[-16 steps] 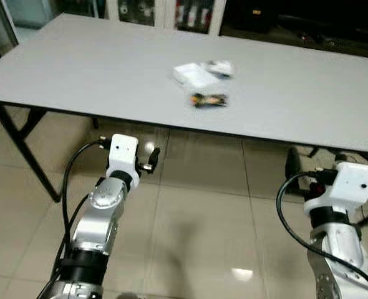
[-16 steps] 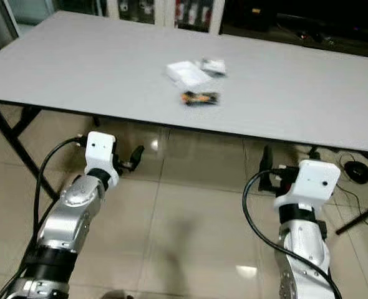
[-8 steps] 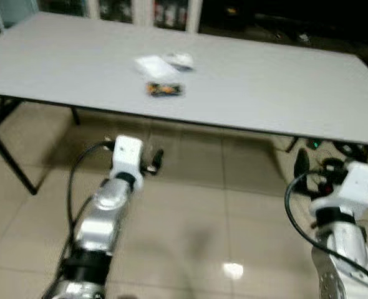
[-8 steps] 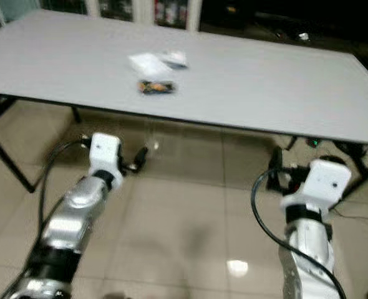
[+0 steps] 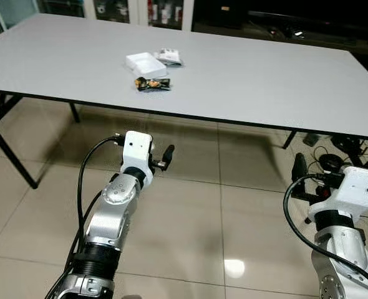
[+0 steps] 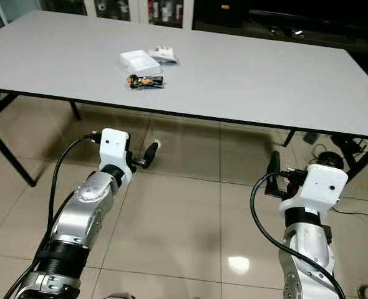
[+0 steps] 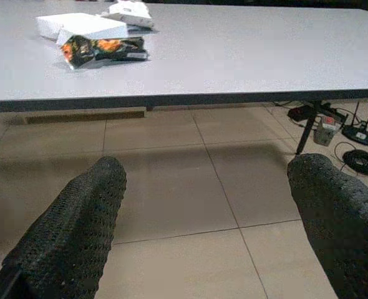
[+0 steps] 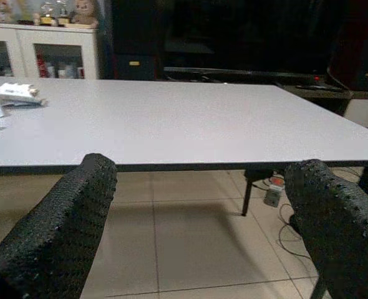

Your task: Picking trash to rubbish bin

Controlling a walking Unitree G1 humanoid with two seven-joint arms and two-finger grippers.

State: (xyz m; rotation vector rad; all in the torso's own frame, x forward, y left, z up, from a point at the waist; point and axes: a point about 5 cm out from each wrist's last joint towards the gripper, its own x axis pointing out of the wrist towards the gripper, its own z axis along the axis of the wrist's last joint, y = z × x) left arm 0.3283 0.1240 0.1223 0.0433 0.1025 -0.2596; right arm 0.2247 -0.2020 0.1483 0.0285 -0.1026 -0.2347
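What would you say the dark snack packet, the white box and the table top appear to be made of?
Snack packet: probably glossy plastic film, crinkled and printed orange on black. White box: likely matte cardboard, with flat faces and sharp edges. Table top: seemingly pale grey laminate, smooth with a dark edge.

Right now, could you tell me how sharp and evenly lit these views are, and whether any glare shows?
Both eye views are sharp; a lamp's glare spot shines on the floor tiles, and the table shades the floor beneath. Left wrist view: the wrapper is crisp, the near fingers soft. Right wrist view: the background is dark.
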